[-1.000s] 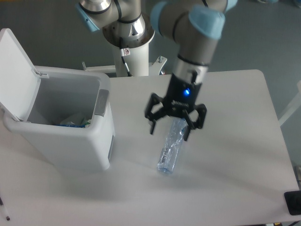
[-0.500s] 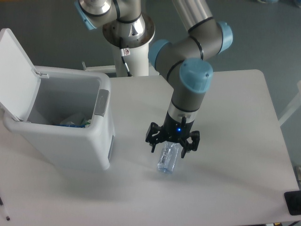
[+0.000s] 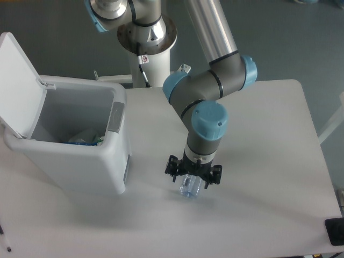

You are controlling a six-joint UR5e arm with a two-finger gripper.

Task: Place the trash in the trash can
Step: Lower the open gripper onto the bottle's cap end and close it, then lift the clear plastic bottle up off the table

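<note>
A: Position of the items?

B: The bottle [image 3: 190, 186] lies on the table [image 3: 269, 161], well right of the bin [image 3: 80, 161]. A wrapper [image 3: 83, 138] sits inside the bin, lid open.

A: The gripper [image 3: 192, 178]?

B: Low over the bottle, jaws spread to either side, not clenched.

A: Risks?

B: Crushed plastic may slip or squirt sideways if the jaws close off-centre.

We see the black two-finger gripper [image 3: 192, 181] has dropped lower over the crushed clear plastic water bottle [image 3: 191, 187], now covering most of it, fingers straddling.
</note>
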